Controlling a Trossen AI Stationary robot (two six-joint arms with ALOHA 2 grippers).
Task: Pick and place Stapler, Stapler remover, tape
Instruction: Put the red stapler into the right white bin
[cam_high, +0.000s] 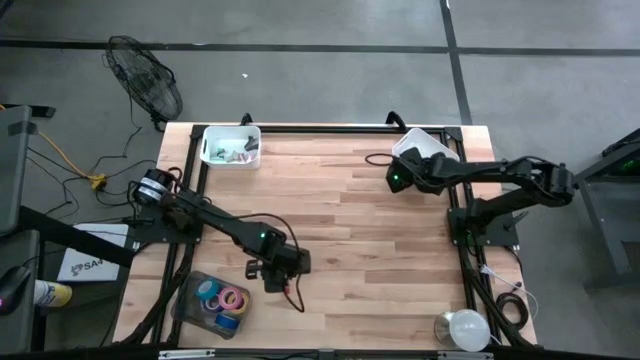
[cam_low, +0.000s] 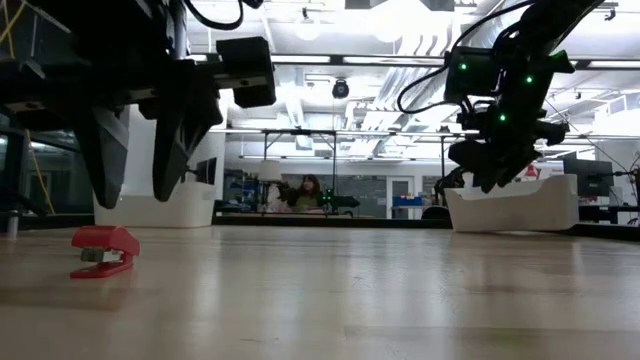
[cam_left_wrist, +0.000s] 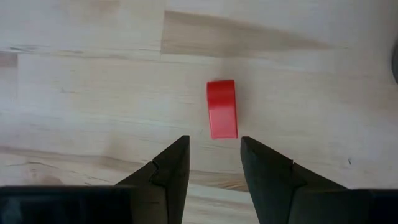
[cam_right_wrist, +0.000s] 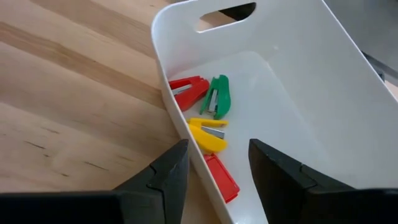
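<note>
Left wrist view: left gripper, fingers parted and empty, hangs over a small red stapler lying alone on the table, near-left, seemingly lined up for pickup. Right gripper, parted and empty, poised over far-right white bin collecting red, green and yellow staplers. Tape rolls sit in near-left clear tray. Legible writing starting "SA" on a white box left of the table.

You see a grey concrete floor around the wood tabletop, a black fan off its far left corner, and ceiling lights over a person seated behind.
</note>
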